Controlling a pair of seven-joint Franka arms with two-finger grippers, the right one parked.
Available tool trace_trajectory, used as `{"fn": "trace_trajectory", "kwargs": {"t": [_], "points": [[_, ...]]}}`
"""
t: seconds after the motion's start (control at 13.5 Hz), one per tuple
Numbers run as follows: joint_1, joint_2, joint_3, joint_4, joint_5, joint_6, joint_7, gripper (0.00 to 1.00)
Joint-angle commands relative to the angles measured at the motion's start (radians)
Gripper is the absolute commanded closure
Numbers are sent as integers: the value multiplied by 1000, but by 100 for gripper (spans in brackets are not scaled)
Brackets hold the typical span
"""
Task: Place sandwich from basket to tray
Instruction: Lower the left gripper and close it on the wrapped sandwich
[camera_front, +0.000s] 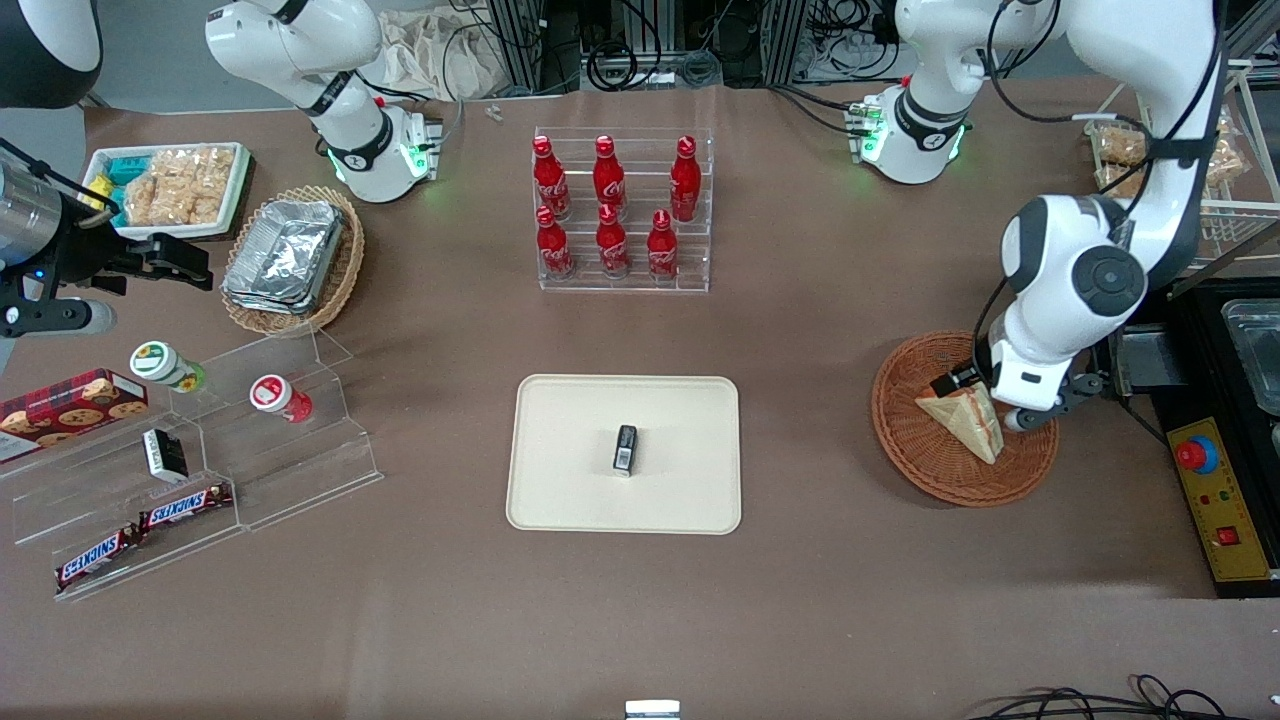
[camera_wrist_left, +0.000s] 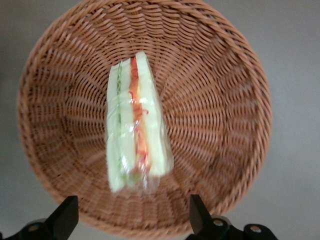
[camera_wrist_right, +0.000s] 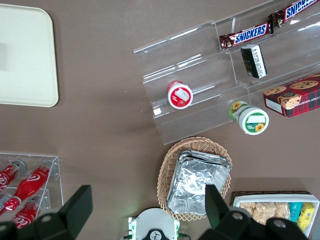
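Note:
The sandwich (camera_front: 962, 424) (camera_wrist_left: 135, 127), a wrapped white-bread wedge with red and green filling, lies in the reddish-brown woven basket (camera_front: 905, 445) (camera_wrist_left: 225, 100) toward the working arm's end of the table. My left gripper (camera_front: 992, 405) (camera_wrist_left: 132, 220) hovers over the basket, just above the sandwich. It is open, and its black fingertips (camera_wrist_left: 200, 215) stand wide apart on either side of the sandwich's near end without touching it. The cream tray (camera_front: 560, 480) (camera_wrist_right: 25, 55) sits mid-table, nearer the front camera than the bottle rack, with a small black item (camera_front: 625, 449) lying on it.
A clear rack of red bottles (camera_front: 622, 210) stands farther from the front camera than the tray. Toward the parked arm's end are a tan basket with foil containers (camera_front: 290, 255), a white tray of snack packs (camera_front: 170, 185) and an acrylic shelf with snacks (camera_front: 200, 470). A control box (camera_front: 1215, 500) lies beside the basket.

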Motion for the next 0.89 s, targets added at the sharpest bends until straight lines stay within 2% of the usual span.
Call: {"fn": "trace_trajectory", "kwargs": {"t": [0.0, 0.07, 0.15, 0.3, 0.37, 0.44, 0.67, 0.81], "points": [[0, 78, 1, 1, 58, 94, -117, 0], [0, 98, 10, 3, 58, 117, -131, 2], [0, 105, 22, 3, 58, 131, -147, 13], [0, 110, 33, 7, 58, 141, -153, 70], [0, 109, 38, 7, 58, 141, -153, 93], [0, 101, 42, 9, 58, 141, -153, 100], [0, 11, 46, 21, 56, 82, -151, 100], [-8, -63, 35, 108, 50, -141, -133, 100]]}}
